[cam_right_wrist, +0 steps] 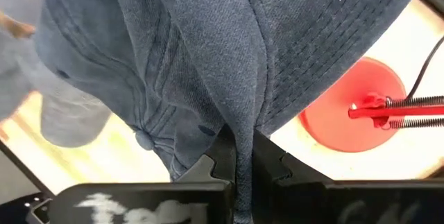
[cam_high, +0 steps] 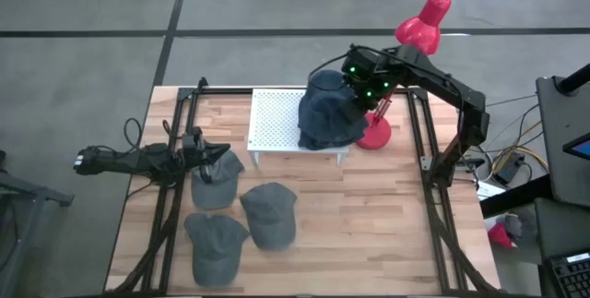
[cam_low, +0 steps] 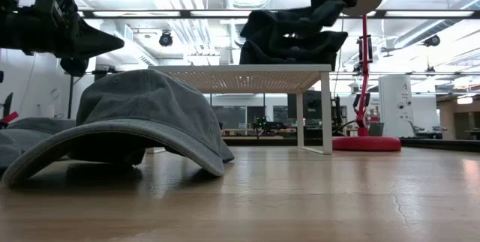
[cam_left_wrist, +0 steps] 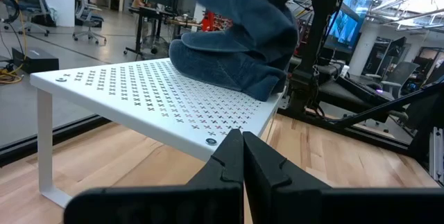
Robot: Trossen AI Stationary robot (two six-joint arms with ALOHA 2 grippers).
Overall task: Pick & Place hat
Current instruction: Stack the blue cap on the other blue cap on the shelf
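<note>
Right pincer [cam_high: 353, 84] at one o'clock on the worktop [cam_high: 369, 206], clamped on a dark blue hat [cam_high: 327, 113] draped over the white perforated stand [cam_high: 272, 118], left pincer [cam_high: 221, 153] fully closed and empty at nine o'clock, above three grey caps [cam_high: 267, 213].

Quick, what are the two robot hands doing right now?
Left gripper: fingers shut, holding nothing, over the table's left side.
Right gripper: fingers shut on the dark blue hat at the white rack.
</note>
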